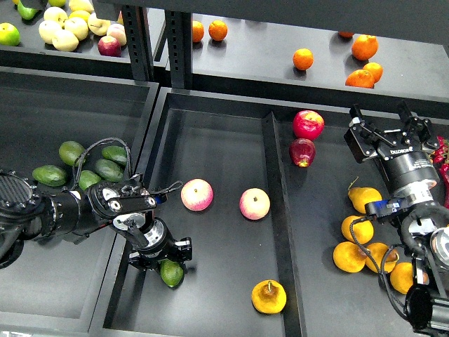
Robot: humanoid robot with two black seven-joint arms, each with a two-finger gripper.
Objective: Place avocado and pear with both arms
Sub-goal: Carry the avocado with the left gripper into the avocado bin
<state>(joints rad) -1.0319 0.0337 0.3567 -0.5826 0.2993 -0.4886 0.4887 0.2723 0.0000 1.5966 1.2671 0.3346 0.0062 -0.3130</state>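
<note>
The bright green avocado (172, 274) lies at the front left of the middle tray (217, 140), partly hidden under my left gripper (160, 257). That gripper points down right over it, and its dark fingers cannot be told apart. The orange-yellow pear (269, 296), with a brown stem and a dark blemish, lies free at the tray's front, right of the avocado. My right gripper (383, 121) is open and empty, held high over the right tray, far from the pear.
Two pink apples (197, 194) (254, 203) lie mid-tray. Two red apples (307, 124) and several yellow pears (361, 228) are in the right compartment. Darker avocados (105, 167) fill the left bin. Oranges (364, 47) and pale fruit (66, 28) sit on the rear shelf.
</note>
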